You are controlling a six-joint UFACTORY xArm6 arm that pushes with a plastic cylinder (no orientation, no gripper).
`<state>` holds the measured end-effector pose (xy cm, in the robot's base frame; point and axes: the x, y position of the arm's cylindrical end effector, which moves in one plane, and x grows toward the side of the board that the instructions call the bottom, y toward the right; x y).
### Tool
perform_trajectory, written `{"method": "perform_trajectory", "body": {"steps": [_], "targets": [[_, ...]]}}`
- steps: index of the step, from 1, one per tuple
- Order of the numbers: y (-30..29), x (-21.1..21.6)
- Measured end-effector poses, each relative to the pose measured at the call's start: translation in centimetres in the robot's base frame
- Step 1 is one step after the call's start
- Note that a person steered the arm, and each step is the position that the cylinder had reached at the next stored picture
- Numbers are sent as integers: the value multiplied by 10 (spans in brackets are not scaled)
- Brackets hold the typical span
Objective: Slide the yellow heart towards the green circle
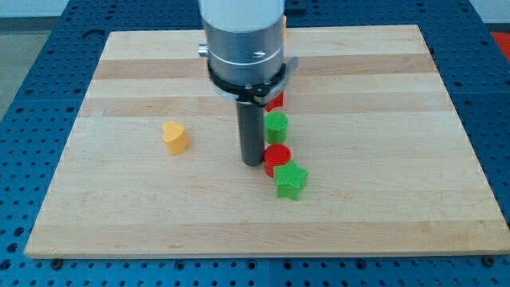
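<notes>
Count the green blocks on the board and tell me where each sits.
2. The green circle stands just right of the rod, above the red circle. The green star lies below that red circle. The arm may hide others behind it.

One camera watches me, and its mounting is not on record. It sits in front of the worktop (382, 223), raised, and looks down and across at a slant toward the far edge. All four edges of the worktop fall inside the frame, with blue perforated matting (24, 80) showing past them on the left, right and near sides. The near edge runs wide and the far edge narrower, so the lens is closer to the near side. My arm's grey housing (245, 40) enters from the top and is cut off there, probably close to the far edge. No second view overlaps this one.
</notes>
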<state>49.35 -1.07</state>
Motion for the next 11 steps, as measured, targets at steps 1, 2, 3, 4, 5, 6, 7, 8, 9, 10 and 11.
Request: {"method": "perform_trajectory", "body": {"steps": [1,2,3,4,5,6,7,8,9,10,11], "targets": [[15,4],[-17,4],[-61,4],[-109,4],[-150,-7],[-158,-34],[-147,-37],[-130,-37],[-112,-37],[-95,-37],[-71,-37]]}}
